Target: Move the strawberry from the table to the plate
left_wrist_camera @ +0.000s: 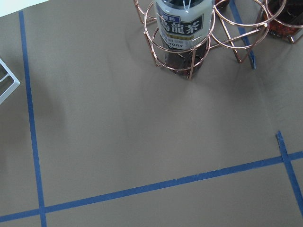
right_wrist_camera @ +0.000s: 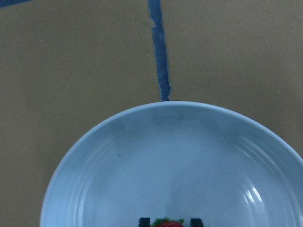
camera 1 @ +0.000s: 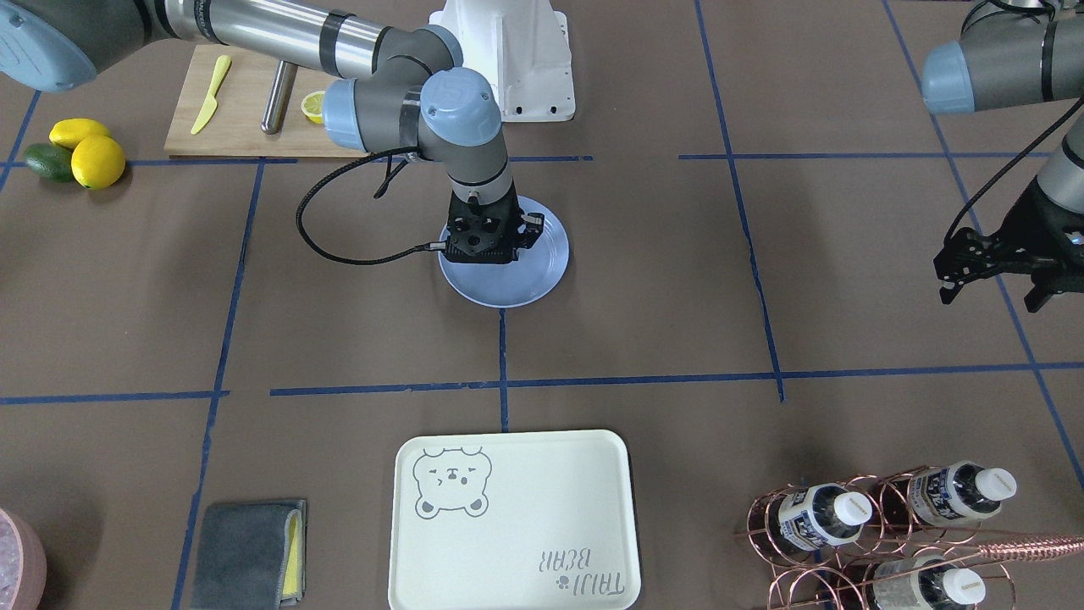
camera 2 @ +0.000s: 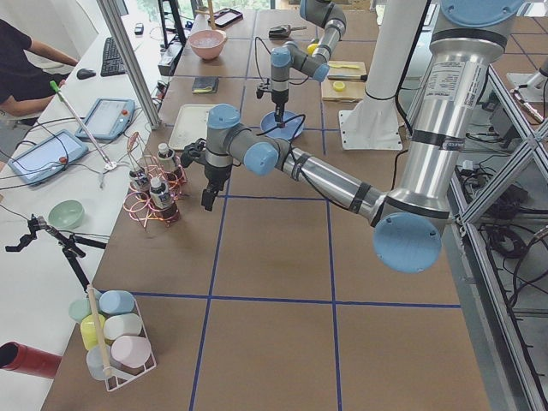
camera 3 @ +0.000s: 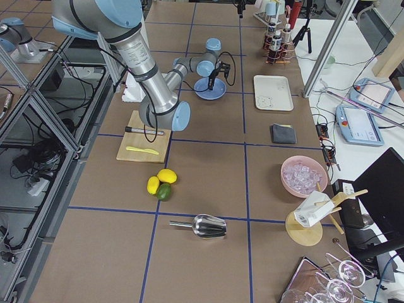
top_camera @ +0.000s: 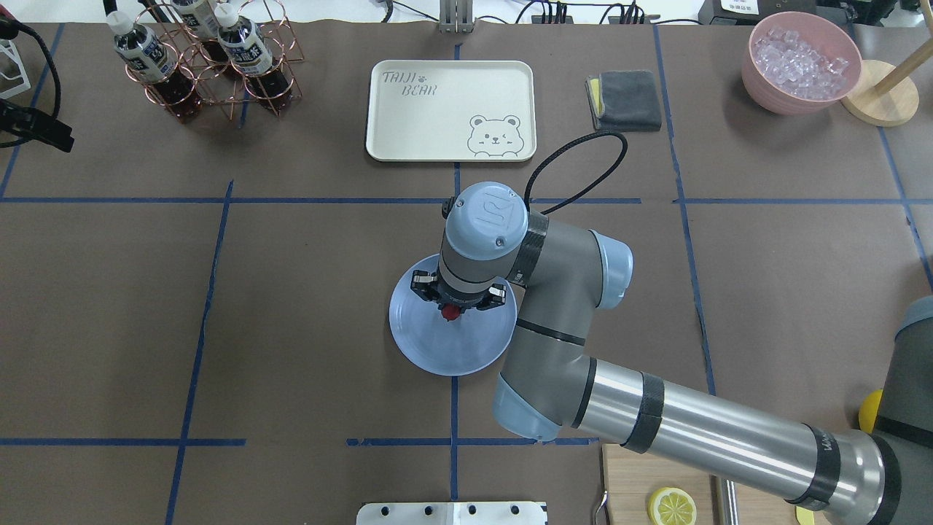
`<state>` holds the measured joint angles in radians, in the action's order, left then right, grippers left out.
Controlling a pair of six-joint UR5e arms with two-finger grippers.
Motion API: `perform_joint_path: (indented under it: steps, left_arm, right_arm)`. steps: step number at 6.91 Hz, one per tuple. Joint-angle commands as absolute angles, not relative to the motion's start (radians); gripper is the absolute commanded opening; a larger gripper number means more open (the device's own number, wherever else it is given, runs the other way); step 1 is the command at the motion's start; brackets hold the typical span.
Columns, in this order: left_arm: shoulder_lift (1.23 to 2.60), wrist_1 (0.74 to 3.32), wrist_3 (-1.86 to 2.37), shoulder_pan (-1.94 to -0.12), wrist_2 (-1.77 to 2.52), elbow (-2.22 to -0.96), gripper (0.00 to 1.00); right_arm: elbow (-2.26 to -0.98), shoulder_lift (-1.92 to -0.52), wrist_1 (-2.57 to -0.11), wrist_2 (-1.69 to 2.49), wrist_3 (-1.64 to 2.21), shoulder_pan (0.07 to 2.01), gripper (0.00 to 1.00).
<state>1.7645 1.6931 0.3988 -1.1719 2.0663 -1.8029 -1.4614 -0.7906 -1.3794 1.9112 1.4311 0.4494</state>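
One strawberry (top_camera: pixel 450 313) is held between the two fingertips (right_wrist_camera: pixel 145 221) of the right gripper (top_camera: pixel 453 302), which is closed on the berry and pointed straight down over the single light-blue plate (top_camera: pixel 437 354). The berry is seen low over the plate's inner floor, near the middle; whether it touches the glaze cannot be told. The plate is set on the table (top_camera: pixel 306 292), over one of the blue tape lines. The left gripper (camera 1: pixel 992 286) is carried above bare paper well away from the plate, with its two fingers spread and nothing between them. Three bottles (camera 1: pixel 826 512) are counted in one copper wire rack (left_wrist_camera: pixel 154 47), close to that gripper. One cream tray (camera 1: pixel 525 508) with a bear print is laid beyond the plate on the operators' side, and one folded grey cloth (camera 1: pixel 246 551) is placed beside it. Two whole lemons (camera 1: pixel 97 161) and one avocado (camera 1: pixel 47 161) are grouped together, touching. One lemon half (camera 1: pixel 313 106) and one yellow knife (camera 1: pixel 210 93) are seen on one wooden board (camera 1: pixel 237 127). One pink bowl (top_camera: pixel 758 73) of ice is found at the table's far corner.
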Motion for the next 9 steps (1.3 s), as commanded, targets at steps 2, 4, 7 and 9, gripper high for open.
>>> perform_joint_path:
  steps: [2, 4, 7, 9]
  left_arm:
    - [1.766, 1.695, 0.394, -1.183, 2.066, -1.802, 1.0]
    - [1.767, 1.7, 0.394, -1.195, 2.066, -1.804, 1.0]
    - [1.764, 1.698, 0.391, -1.258, 2.166, -1.784, 1.0]
    - [1.729, 1.684, 0.27, -1.346, 2.178, -1.769, 1.0]
  right_arm:
    - [-1.465, -0.799, -1.377, 1.914, 1.433, 0.448, 1.0]
    - [-1.511, -0.816, -1.405, 1.917, 1.433, 0.462, 1.0]
    - [-1.814, -0.897, -1.752, 1.925, 1.267, 0.596, 1.0]
    - [-1.905, -1.024, -1.775, 1.998, 0.997, 0.758, 1.0]
